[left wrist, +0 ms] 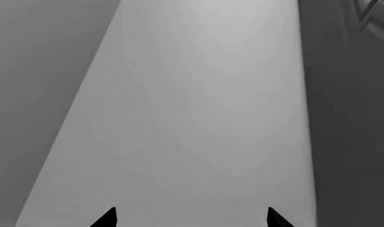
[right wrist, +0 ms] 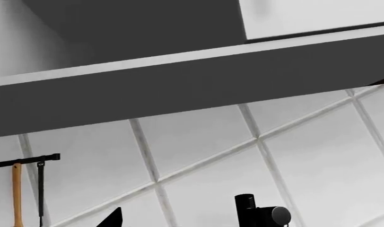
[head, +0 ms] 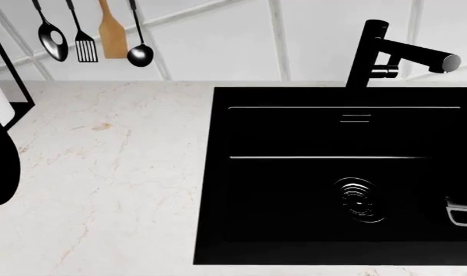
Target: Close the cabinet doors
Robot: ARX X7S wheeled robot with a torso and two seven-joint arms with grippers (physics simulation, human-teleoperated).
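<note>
A black sink (head: 218,172) sits in a marble counter (head: 103,172) beneath hanging utensils (head: 88,34).

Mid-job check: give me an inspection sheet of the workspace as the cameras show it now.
Surface: marble countertop around a black sink.
Job's things: cabinet doors, one moulded panel close in the left wrist view; open or shut unclear.
Clutter: nothing seen.
Grippers: left pincer open, facing a pale panel; right pincer shows one clear tip, state unclear.
Cables: nothing seen.
Surroundings: tiled wall, black faucet, hanging utensils.
</note>
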